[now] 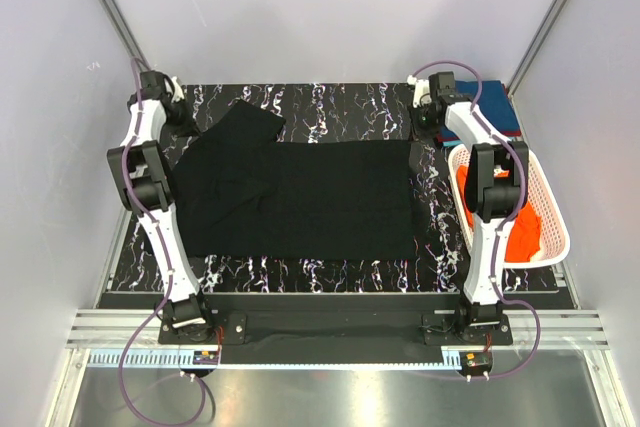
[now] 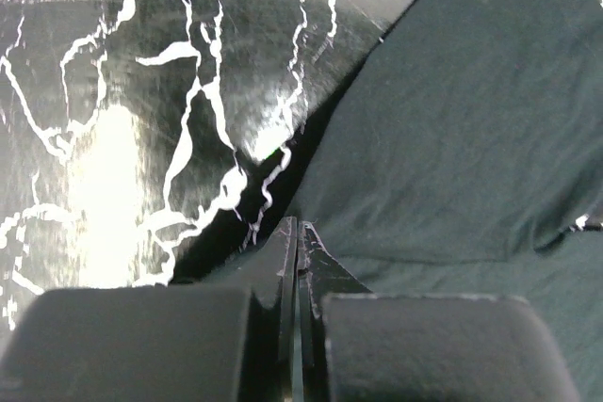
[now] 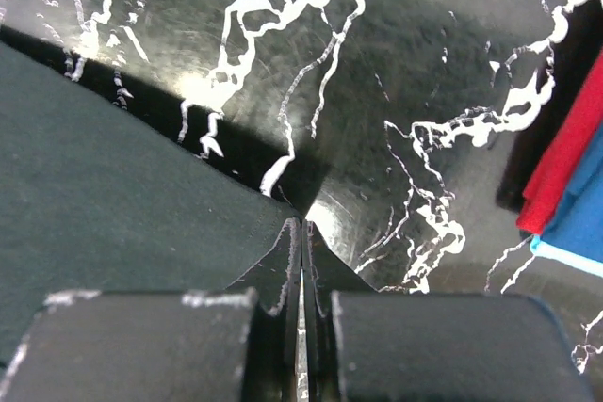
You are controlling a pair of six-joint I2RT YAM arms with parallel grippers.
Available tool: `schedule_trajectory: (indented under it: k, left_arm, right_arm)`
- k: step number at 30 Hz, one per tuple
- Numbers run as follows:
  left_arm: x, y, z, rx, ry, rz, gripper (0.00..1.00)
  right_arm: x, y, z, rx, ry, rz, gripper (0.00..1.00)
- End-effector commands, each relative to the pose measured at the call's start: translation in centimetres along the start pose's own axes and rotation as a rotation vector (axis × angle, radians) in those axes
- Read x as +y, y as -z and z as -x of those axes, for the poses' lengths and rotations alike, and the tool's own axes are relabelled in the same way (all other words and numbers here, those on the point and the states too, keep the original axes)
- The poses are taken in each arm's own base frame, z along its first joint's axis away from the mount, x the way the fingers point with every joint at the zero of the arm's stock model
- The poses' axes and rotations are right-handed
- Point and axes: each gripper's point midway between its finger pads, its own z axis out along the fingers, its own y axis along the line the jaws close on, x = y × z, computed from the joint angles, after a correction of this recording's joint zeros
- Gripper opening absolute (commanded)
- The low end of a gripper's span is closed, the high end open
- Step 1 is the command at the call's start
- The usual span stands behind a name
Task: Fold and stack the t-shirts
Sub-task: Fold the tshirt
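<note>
At wrist level, unlike overhead, left pincer [image 2: 298, 233] and right pincer [image 3: 301, 225] each pinch an edge of the black t-shirt [image 2: 452, 138].

At surface [image 1: 330, 112] ctr spread shirt [image 1: 300, 197] is lying; basket [image 1: 548, 202] w/ bunched shirt [image 1: 525, 232] in it sitting at 3 o'clock; folded shirts [image 1: 495, 107] lying behind basket.

One black t-shirt [image 1: 300, 197], one teal-blue t-shirt [image 1: 493, 104], one red t-shirt [image 3: 565, 152], one orange t-shirt [image 1: 527, 234], one basket [image 1: 553, 209], two arms [image 1: 150, 187] [image 1: 490, 202].
</note>
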Motion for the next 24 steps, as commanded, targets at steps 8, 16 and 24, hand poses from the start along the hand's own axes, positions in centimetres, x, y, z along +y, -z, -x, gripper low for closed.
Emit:
schedule_trajectory:
  k: [8, 16, 24]
  left_arm:
    - [-2.2, 6.4, 2.0, -0.135, -0.012, -0.002, 0.00]
    - [-1.3, 7.4, 1.3, -0.160, 0.029, 0.045, 0.00]
    - [-0.9, 7.9, 0.3, -0.191, 0.074, 0.057, 0.00]
  right_arm:
    - [0.8, 3.1, 3.3, -0.198, -0.014, -0.020, 0.00]
    - [0.4, 4.3, 1.9, -0.228, -0.008, -0.102, 0.00]
    - [0.2, 4.8, 0.6, -0.276, -0.050, -0.141, 0.00]
